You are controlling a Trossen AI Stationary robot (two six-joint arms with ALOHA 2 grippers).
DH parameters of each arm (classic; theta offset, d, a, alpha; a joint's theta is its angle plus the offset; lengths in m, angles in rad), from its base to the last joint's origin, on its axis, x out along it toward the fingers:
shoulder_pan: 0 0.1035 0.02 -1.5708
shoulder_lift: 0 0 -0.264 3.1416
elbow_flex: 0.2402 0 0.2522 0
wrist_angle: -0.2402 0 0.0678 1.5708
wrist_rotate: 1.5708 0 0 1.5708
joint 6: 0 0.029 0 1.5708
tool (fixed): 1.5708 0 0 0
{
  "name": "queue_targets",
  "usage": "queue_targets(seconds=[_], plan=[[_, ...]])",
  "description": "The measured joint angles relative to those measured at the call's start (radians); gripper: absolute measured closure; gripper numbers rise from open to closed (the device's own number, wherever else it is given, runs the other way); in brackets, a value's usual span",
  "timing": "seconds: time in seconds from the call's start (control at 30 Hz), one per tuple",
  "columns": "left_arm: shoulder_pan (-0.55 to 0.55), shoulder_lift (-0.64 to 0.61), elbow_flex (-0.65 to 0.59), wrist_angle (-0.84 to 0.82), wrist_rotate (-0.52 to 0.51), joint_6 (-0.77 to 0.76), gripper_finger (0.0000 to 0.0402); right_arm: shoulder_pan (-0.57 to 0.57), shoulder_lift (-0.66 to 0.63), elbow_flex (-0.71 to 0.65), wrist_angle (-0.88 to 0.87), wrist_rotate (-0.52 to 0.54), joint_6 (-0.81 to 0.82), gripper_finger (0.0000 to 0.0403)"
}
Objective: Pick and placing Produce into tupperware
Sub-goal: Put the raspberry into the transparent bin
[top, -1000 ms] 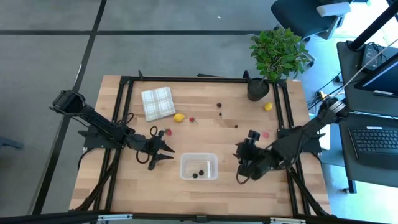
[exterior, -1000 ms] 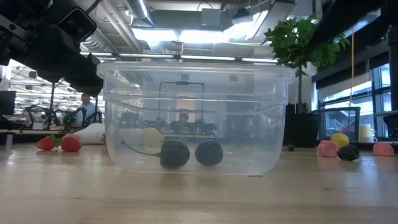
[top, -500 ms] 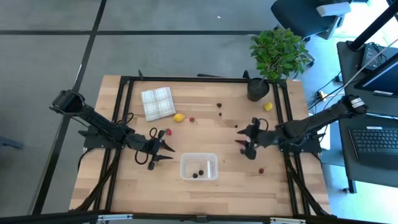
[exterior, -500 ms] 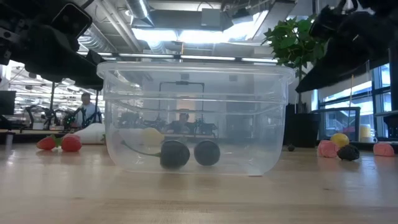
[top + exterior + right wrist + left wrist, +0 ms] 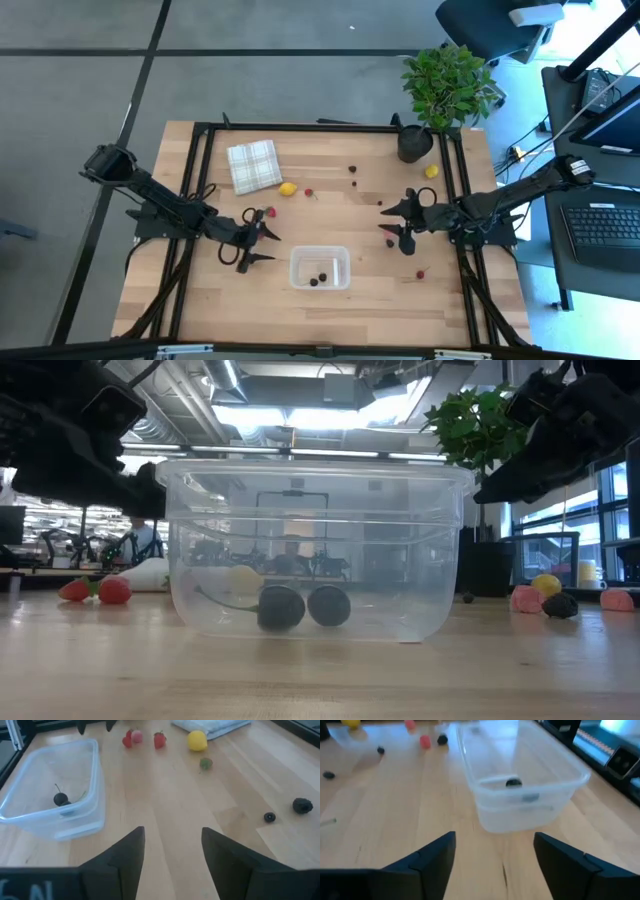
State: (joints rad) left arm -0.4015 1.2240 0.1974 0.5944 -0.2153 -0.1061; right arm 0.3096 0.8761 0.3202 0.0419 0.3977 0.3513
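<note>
Left gripper (image 5: 263, 243) sits just left of the tub (image 5: 320, 267), and its fingers now gape wider than a second ago, holding nothing; the wrist view shows bare wood between the two dark fingers (image 5: 437, 855). It has barely shifted, dipping slightly lower. Small change on the other side: the right gripper (image 5: 397, 222) has shifted a little up the table, still near the tub's right end, fingers parted and empty. A small red berry (image 5: 420, 273) lies on the wood where that arm was a second ago. The tub rests flat at the front centre, long axis running left to right across the table, open side up, with two dark berries (image 5: 303, 606) side by side on its floor, the right one a touch farther left than before. Lemon (image 5: 288, 188) and cloth (image 5: 254, 165) lie behind, unchanged.
</note>
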Motion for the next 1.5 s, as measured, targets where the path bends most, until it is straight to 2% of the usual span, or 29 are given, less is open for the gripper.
queue_targets(seconds=[0.13,0.23,0.4,0.57,0.67,0.8,0.9,0.97,1.1,1.2,1.5], plan=[[0.000,-0.002,0.000,-0.016,-0.001,-0.021,0.0109,0.000,0.000,0.000,0.009,0.000,-0.021,0.0205],[0.000,-0.024,0.000,-0.020,0.052,-0.026,0.0100,0.000,0.000,0.000,0.011,0.000,-0.021,0.0205],[0.000,-0.091,0.000,-0.018,0.122,-0.125,0.0102,0.000,0.000,0.000,0.010,0.000,-0.056,0.0205],[0.006,-0.146,0.002,-0.081,0.116,-0.113,0.0106,0.000,0.000,0.000,0.015,0.001,-0.110,0.0205],[0.025,-0.167,0.047,-0.278,0.090,-0.107,0.0107,0.000,0.000,0.000,0.016,0.001,-0.108,0.0205],[0.057,-0.172,0.183,-0.679,0.027,-0.137,0.0107,0.000,0.000,0.000,0.020,0.001,-0.100,0.0205],[0.077,-0.161,0.279,-0.951,-0.031,-0.244,0.0107,0.000,0.000,0.000,0.023,0.001,-0.099,0.0205],[0.086,-0.157,0.315,-1.048,-0.038,-0.316,0.0107,0.000,0.000,0.000,0.026,0.001,-0.099,0.0205],[0.086,-0.149,0.322,-1.079,-0.025,-0.353,0.0107,0.000,0.000,0.000,0.035,0.001,-0.100,0.0205],[0.068,-0.128,0.322,-1.076,-0.027,-0.322,0.0107,0.000,0.000,0.000,0.037,0.001,-0.101,0.0205],[0.055,-0.011,0.322,-1.037,-0.050,-0.329,0.0107,0.000,0.001,0.000,0.037,0.001,-0.102,0.0205]])
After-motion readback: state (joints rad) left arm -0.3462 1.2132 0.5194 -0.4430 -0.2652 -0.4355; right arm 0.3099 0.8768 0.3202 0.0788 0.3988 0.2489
